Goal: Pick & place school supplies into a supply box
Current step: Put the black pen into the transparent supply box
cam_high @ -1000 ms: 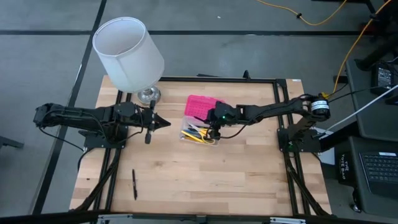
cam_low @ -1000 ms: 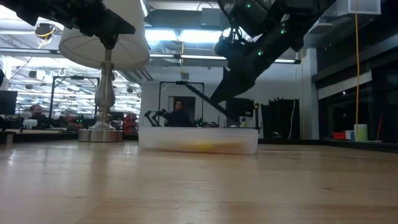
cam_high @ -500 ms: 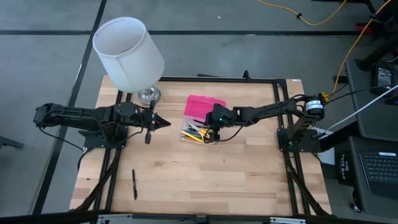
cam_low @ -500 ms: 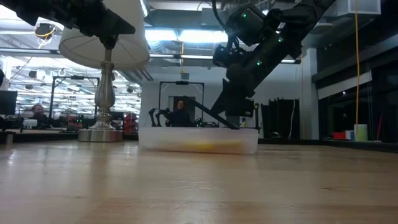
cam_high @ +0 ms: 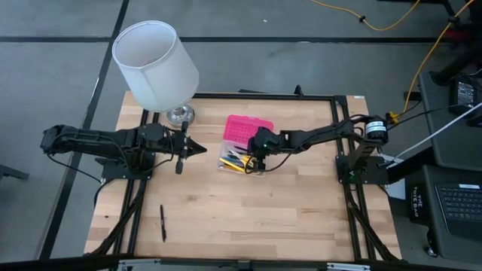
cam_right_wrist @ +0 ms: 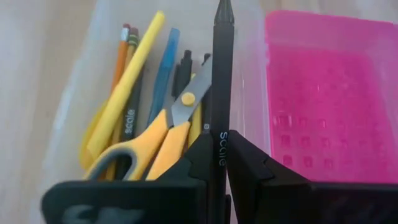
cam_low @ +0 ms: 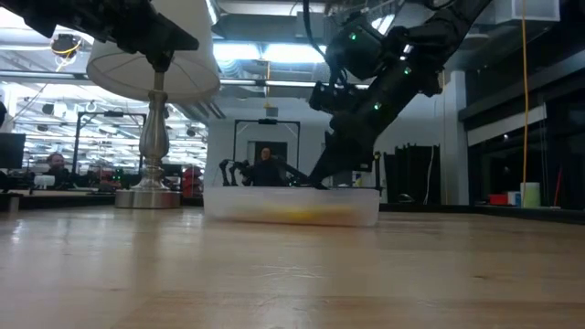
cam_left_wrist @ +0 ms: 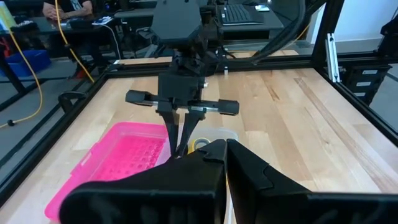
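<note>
The supply box lies open at the table's middle. Its pink lid (cam_high: 247, 129) rests flat beside the clear base (cam_high: 239, 162). Pens, pencils and yellow-handled scissors (cam_right_wrist: 163, 127) lie in the base. My right gripper (cam_high: 257, 155) hangs just above the base, shut on a black pen (cam_right_wrist: 222, 74). In the low view it stands at the base's rim (cam_low: 322, 179). A second black pen (cam_high: 163, 223) lies flat near the table's front left. My left gripper (cam_high: 199, 149) waits shut, in the air left of the box. My right gripper pinches the black pen's barrel (cam_right_wrist: 222, 142) between its two fingers, which slant down from the table's right side. The pen runs across the fingers and sticks out on both sides of their tips. It hangs slanted over the supplies in the base; whether it touches them I cannot tell.
A lamp with a white shade (cam_high: 156, 62) and a metal foot (cam_high: 179, 114) stands at the far left corner. The black frame rails (cam_high: 335, 128) border the table. Bare wood lies in front of the box.
My right gripper has sunk toward the clear base, carrying the black pen down with it. The pen is now at the level of the base's rim.
</note>
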`<state>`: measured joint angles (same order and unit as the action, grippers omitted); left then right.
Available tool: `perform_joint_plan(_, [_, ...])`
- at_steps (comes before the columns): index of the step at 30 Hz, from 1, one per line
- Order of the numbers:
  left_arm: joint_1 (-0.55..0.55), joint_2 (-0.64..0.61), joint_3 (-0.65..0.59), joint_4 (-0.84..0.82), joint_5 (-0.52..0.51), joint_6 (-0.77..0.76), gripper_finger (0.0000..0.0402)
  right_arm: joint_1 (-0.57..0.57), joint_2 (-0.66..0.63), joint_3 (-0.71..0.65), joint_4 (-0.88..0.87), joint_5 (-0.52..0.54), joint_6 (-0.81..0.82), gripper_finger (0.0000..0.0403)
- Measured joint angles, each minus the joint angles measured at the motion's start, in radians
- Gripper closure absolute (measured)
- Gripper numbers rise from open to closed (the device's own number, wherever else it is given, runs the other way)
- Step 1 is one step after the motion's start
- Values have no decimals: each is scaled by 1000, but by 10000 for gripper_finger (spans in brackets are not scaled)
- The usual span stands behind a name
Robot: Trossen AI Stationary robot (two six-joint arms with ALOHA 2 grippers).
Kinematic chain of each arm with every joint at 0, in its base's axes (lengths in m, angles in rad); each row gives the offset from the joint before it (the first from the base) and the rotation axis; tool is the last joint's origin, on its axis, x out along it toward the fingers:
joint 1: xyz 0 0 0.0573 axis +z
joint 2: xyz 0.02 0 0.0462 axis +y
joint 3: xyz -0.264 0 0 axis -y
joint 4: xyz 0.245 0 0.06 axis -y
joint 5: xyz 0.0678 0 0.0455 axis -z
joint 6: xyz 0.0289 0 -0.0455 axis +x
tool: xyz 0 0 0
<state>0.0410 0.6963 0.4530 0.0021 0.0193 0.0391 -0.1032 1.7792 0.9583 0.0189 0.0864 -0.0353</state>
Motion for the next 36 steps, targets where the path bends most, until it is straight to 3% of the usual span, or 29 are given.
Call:
perform_joint_plan(17, [0, 0, 0, -4, 0, 0, 396, -12, 8, -1, 24, 0, -1, 304])
perform_joint_plan(23, [0, 0, 0, 1, -23, -22, 396, -12, 5, 61, -10, -1, -14, 293])
perform_joint_plan(30, [-18, 0, 10, -100, -41, -153, 400, -11, 5, 103, -12, 0, -108, 332])
perform_joint_plan(34, [-88, 22, 36, -151, -156, -215, 399, -18, 5, 91, -1, -1, -89, 387])
perform_joint_plan(36, [-128, 42, 61, -177, -210, -238, 400, -19, 5, 75, 16, 0, -71, 395])
